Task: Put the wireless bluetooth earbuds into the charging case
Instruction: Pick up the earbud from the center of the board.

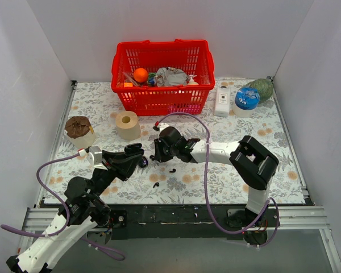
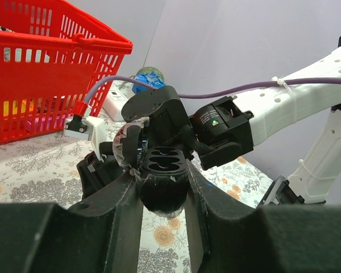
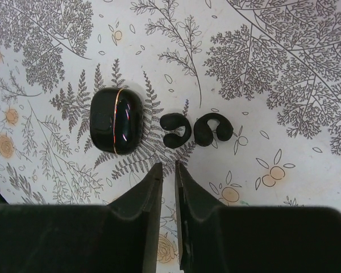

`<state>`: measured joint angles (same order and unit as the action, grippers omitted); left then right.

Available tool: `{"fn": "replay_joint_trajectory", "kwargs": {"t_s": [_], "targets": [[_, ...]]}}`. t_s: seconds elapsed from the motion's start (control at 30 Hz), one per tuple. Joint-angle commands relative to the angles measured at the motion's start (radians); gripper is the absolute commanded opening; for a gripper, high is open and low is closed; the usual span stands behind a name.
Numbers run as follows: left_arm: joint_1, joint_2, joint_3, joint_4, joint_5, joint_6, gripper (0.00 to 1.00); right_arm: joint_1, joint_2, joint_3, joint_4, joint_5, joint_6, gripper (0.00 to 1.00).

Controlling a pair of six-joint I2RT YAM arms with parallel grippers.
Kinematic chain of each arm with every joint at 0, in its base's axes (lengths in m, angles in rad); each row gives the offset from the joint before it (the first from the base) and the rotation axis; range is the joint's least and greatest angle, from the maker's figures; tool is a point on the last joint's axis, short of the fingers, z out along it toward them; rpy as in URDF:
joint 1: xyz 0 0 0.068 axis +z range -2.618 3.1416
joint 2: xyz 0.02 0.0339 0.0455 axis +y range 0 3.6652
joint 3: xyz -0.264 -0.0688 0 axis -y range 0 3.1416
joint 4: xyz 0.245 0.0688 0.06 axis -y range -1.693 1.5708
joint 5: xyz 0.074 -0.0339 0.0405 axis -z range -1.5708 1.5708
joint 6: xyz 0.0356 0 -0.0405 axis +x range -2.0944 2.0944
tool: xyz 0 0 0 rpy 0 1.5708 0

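My left gripper [image 1: 141, 161] [image 2: 162, 172] is shut on the charging case [image 2: 161, 190]. The case is black, held off the table, lid open, and its two wells look empty. My right gripper [image 1: 157, 150] is well below it, just over the table, and the right arm's wrist [image 2: 221, 128] fills the view behind the case. Two small black earbuds [image 1: 171, 169] [image 1: 156, 184] lie on the cloth below. The right wrist view shows my right gripper [image 3: 169, 166] nearly shut and empty over two C-shaped buds [image 3: 176, 129] [image 3: 212, 129] beside a closed glossy black case [image 3: 116, 120], which does not match the other views.
A red basket [image 1: 162, 96] of items stands at the back. A tan tape roll [image 1: 127, 125] and a brown-topped roll [image 1: 79, 129] sit to the left. A white bottle [image 1: 222, 100], a blue-lidded jar [image 1: 246, 101] and a green object [image 1: 263, 88] are at the back right. A purple cable [image 1: 203, 142] arcs over the right arm.
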<state>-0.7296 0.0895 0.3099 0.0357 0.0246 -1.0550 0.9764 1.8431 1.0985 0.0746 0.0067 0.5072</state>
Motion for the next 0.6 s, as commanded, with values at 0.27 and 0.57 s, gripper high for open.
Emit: {"fn": "replay_joint_trajectory", "kwargs": {"t_s": [0.27, 0.57], "targets": [[-0.002, -0.005, 0.035, -0.010, -0.011, 0.001, 0.00, 0.002, 0.071, 0.089, -0.009, -0.019, -0.052, 0.28], [-0.002, -0.010, 0.035, -0.017, -0.011, 0.001, 0.00, 0.001, 0.102, 0.121, -0.024, 0.029, -0.036, 0.33]]}}
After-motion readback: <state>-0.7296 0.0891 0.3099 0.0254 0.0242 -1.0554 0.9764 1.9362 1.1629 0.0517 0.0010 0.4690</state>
